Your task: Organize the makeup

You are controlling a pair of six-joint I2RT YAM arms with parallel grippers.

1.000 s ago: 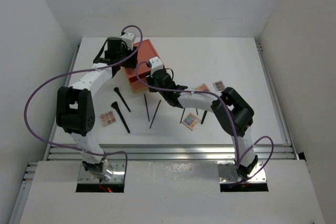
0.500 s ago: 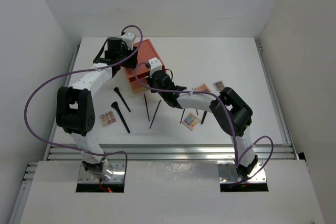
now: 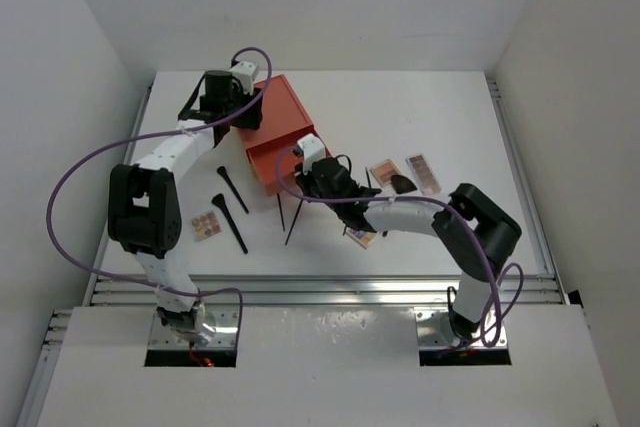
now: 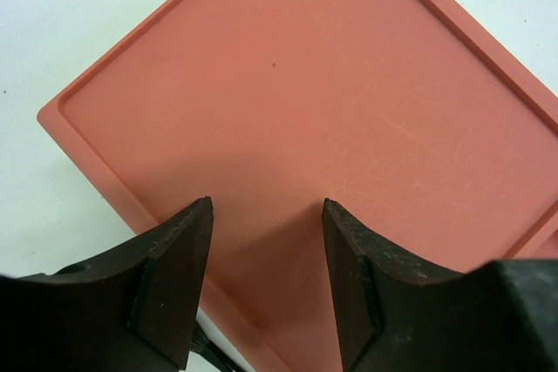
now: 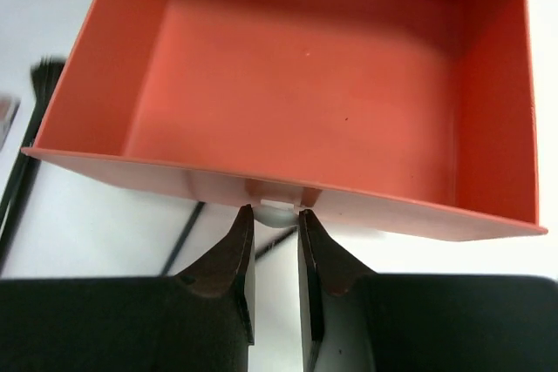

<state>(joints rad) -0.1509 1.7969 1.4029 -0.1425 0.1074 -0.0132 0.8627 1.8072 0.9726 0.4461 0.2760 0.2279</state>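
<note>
The orange drawer box (image 3: 272,107) stands at the back left. Its drawer (image 3: 283,159) is pulled out and looks empty in the right wrist view (image 5: 305,84). My right gripper (image 5: 275,215) is shut on the drawer's small white knob (image 5: 277,213); it also shows in the top view (image 3: 312,169). My left gripper (image 4: 266,211) is open, its fingers resting on the box's top (image 4: 305,102). Black brushes (image 3: 232,189) (image 3: 231,225) (image 3: 280,205) lie in front of the box. Palettes lie at the left (image 3: 206,225) and at the right (image 3: 385,172) (image 3: 423,173).
Another black stick (image 3: 296,217) lies under my right arm, and a palette (image 3: 362,237) shows partly beneath it. A small black item (image 3: 402,183) lies between the right palettes. White walls enclose the table on three sides.
My right gripper has drawn back toward the front, pulling the drawer out of the box. The right arm's elbow swung right. The left arm has not moved.
</note>
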